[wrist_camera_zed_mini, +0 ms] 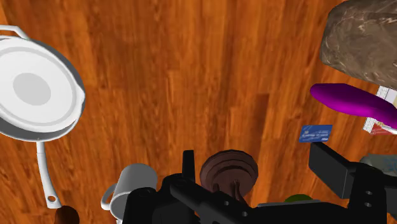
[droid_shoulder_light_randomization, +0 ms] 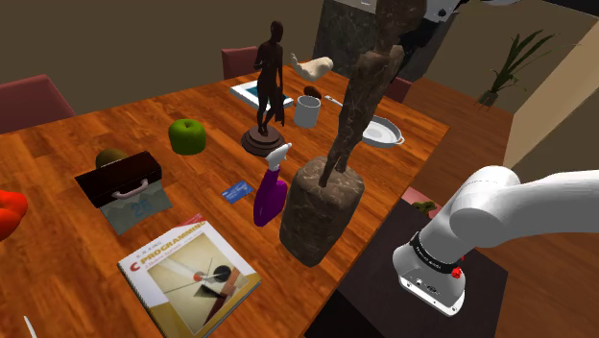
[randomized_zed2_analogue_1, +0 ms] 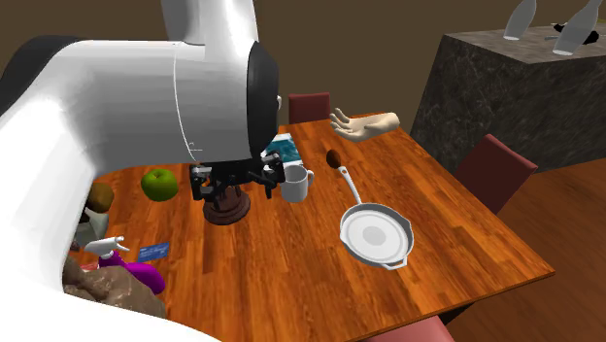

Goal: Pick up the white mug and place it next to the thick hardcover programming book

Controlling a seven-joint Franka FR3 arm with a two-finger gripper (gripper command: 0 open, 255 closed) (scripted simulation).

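Empty gripper [randomized_zed2_analogue_1: 238, 179], fingers spread wide, hangs pointing down high above table, well short of white mug [randomized_zed2_analogue_1: 295, 182], on my side, not over it yet. Mug upright, mouth up, handle turned away from dark figurine [droid_shoulder_light_randomization: 266, 96], whose round base sits just beside mug. My read: slide forward till fingers straddle mug, then drop; figurine crowds one side, so risk of a knock. Pan [randomized_zed2_analogue_1: 377, 236] near mug, opposite side. Programming book [droid_shoulder_light_randomization: 187, 278] well apart from mug, past figurine & purple spray bottle [droid_shoulder_light_randomization: 270, 195]. Table [droid_shoulder_light_randomization: 58, 163] glossy wood; red chairs [randomized_zed2_analogue_1: 309, 105] & dark stone-look block [randomized_zed2_analogue_1: 505, 87] beyond mug.
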